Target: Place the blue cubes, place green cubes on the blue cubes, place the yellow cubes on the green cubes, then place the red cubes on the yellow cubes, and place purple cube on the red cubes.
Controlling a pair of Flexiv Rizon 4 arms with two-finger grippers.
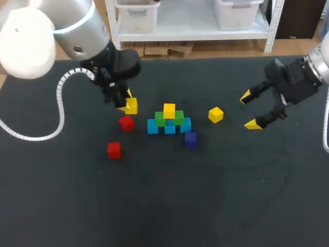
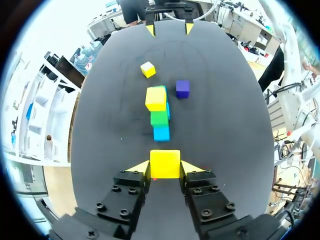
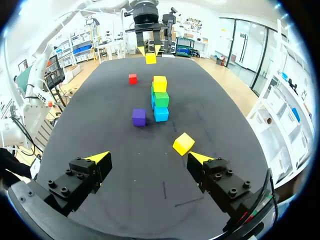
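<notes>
Black tabletop (image 1: 216, 206) fills the head view, and the stack (image 1: 169, 121) sits near the frame's middle. It has three blue cubes (image 1: 152, 126) in a row, two green cubes (image 1: 160, 119) on them, and a top yellow cube (image 1: 169, 110) over the greens.

The purple cube (image 1: 190, 139) lies just below and right of the stack, near it but apart. A loose yellow cube (image 1: 216, 114) lies to the stack's right. The upper red cube (image 1: 126, 123) lies to its left, and the lower red cube (image 1: 114, 150) is further down and left.

Above the upper red cube, the left claw (image 1: 127, 104) is clenched on the held yellow cube (image 1: 131, 106). In the left wrist view both fingers (image 2: 137, 167) press that cube's sides, and the stack is straight ahead.

The right claw (image 1: 249, 110), at the frame's right, is released with its fingers spread wide. In its wrist view the loose yellow cube (image 3: 183, 143) lies just ahead of it.

The left arm (image 1: 77, 25) enters from the upper left and the right arm (image 1: 303, 77) from the right edge.
</notes>
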